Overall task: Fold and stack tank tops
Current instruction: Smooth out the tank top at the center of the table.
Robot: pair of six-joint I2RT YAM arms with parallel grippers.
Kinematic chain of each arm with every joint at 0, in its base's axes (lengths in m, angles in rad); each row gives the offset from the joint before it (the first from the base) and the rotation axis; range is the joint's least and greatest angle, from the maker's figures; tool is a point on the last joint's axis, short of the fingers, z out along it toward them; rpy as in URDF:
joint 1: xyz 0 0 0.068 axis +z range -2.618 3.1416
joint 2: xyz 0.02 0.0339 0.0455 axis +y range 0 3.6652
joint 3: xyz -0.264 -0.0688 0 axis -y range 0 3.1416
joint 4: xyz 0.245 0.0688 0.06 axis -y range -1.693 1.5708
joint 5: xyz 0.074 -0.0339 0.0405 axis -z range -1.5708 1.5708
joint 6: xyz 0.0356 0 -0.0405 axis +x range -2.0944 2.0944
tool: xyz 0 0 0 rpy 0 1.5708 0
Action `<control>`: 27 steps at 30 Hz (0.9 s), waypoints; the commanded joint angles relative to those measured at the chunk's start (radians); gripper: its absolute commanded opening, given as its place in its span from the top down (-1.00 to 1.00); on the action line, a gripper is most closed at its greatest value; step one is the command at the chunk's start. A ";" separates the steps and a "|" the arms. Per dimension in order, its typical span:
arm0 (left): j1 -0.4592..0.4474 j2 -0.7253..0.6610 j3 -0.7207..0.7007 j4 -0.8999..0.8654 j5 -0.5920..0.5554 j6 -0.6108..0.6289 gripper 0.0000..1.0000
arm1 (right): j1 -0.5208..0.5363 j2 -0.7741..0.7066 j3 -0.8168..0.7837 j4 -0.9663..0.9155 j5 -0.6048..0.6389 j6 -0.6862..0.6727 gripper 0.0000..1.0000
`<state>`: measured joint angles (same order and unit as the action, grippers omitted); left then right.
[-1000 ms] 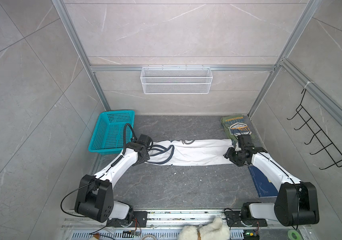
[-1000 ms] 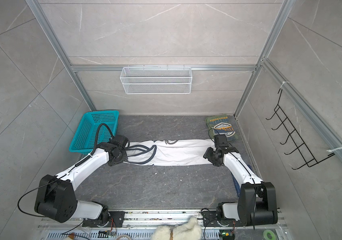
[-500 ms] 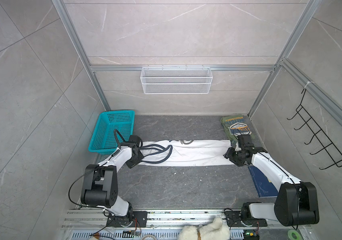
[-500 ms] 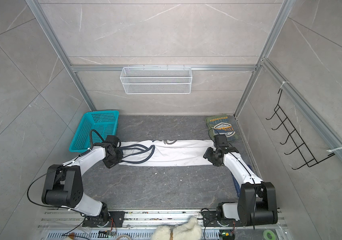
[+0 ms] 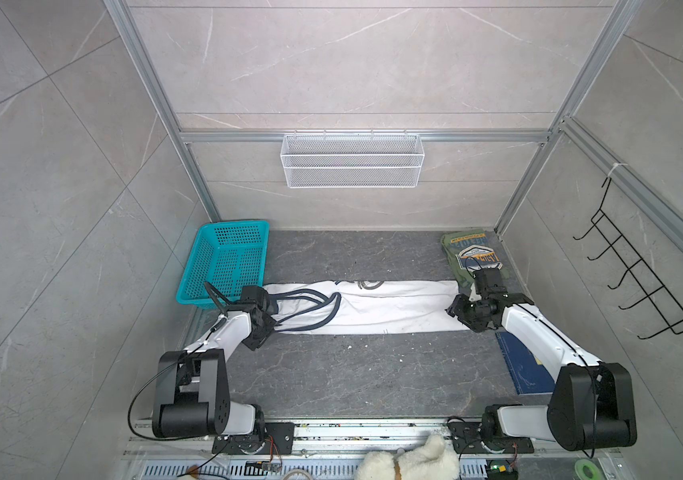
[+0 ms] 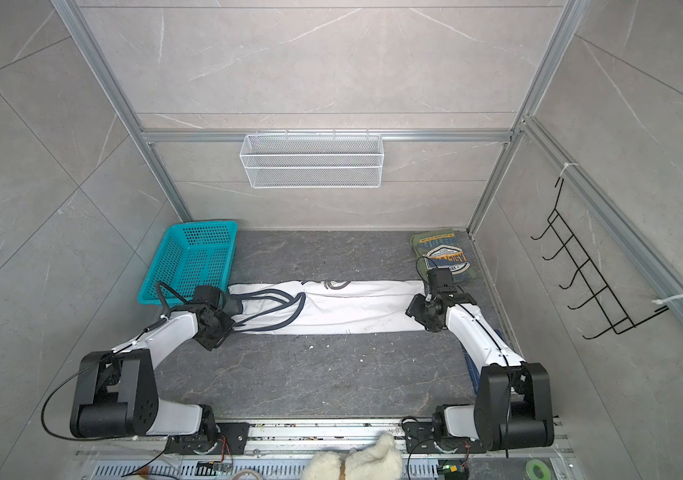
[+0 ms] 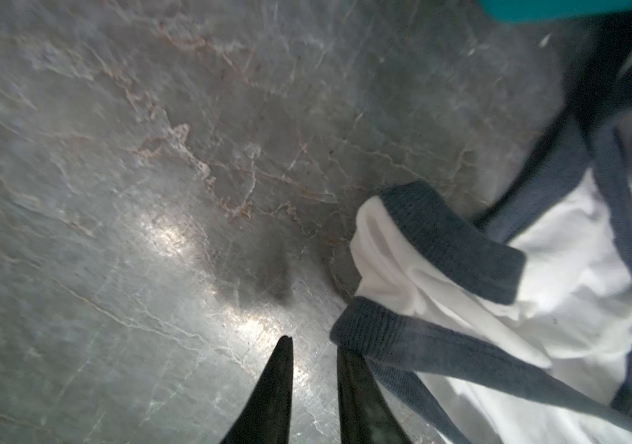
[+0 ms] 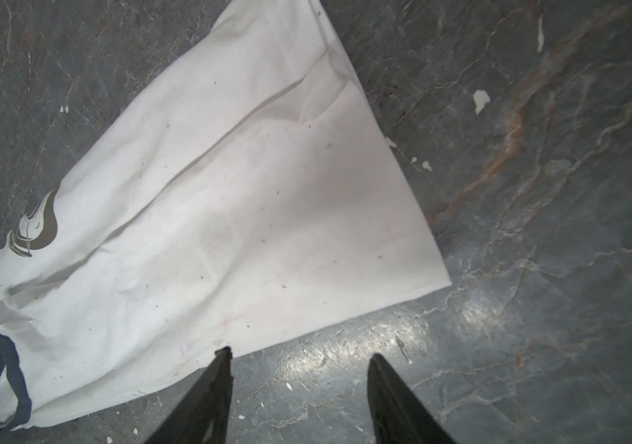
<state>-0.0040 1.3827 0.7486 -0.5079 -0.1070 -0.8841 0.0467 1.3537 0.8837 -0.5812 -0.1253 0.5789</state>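
Observation:
The white tank top (image 5: 389, 309) (image 6: 356, 309) lies as a long folded strip across the table, its navy straps (image 5: 310, 303) at the left end. The olive green tank top (image 5: 472, 257) (image 6: 441, 255) lies folded at the back right corner. My left gripper (image 5: 267, 322) (image 7: 316, 346) sits low at the strap end, jaws slightly open with only bare table between them. A navy strap (image 7: 441, 342) rests against one finger. My right gripper (image 5: 458, 311) (image 8: 299, 353) stands open over the table at the white top's hem (image 8: 345, 319); one fingertip (image 8: 224, 351) overlaps the hem edge.
A teal basket (image 5: 227, 262) stands at the back left, close behind the left gripper. A wire basket (image 5: 352, 166) hangs on the back wall and a black hook rack (image 5: 639, 282) on the right wall. A dark blue board (image 5: 526, 365) lies under the right arm. A plush toy (image 5: 410, 461) sits at the front edge.
My left gripper moved left and toward the front, drawing the strap end out, then parted its jaws and let the strap go. The right arm has not moved.

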 commanded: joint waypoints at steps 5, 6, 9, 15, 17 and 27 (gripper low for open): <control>0.001 -0.109 0.083 -0.066 -0.010 0.110 0.22 | 0.006 0.001 0.018 -0.023 -0.023 -0.023 -0.16; -0.001 -0.112 0.090 -0.083 -0.010 0.115 0.22 | 0.007 0.001 0.018 -0.022 -0.024 -0.022 -0.16; -0.001 -0.093 0.108 -0.127 -0.014 0.110 0.21 | 0.006 0.002 0.014 -0.016 -0.027 -0.017 -0.16; 0.002 -0.021 0.095 -0.069 0.049 0.072 -0.03 | 0.007 0.007 -0.005 -0.005 -0.043 -0.013 -0.16; 0.002 0.013 0.100 -0.045 0.064 0.066 -0.03 | 0.008 0.007 -0.010 -0.007 -0.042 -0.018 -0.16; 0.002 0.124 0.105 0.013 0.041 0.047 0.00 | 0.008 0.025 -0.057 0.024 -0.075 -0.023 -0.16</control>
<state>-0.0048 1.4952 0.8375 -0.5209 -0.0505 -0.8211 0.0467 1.3567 0.8482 -0.5735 -0.1802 0.5713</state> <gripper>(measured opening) 0.510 0.579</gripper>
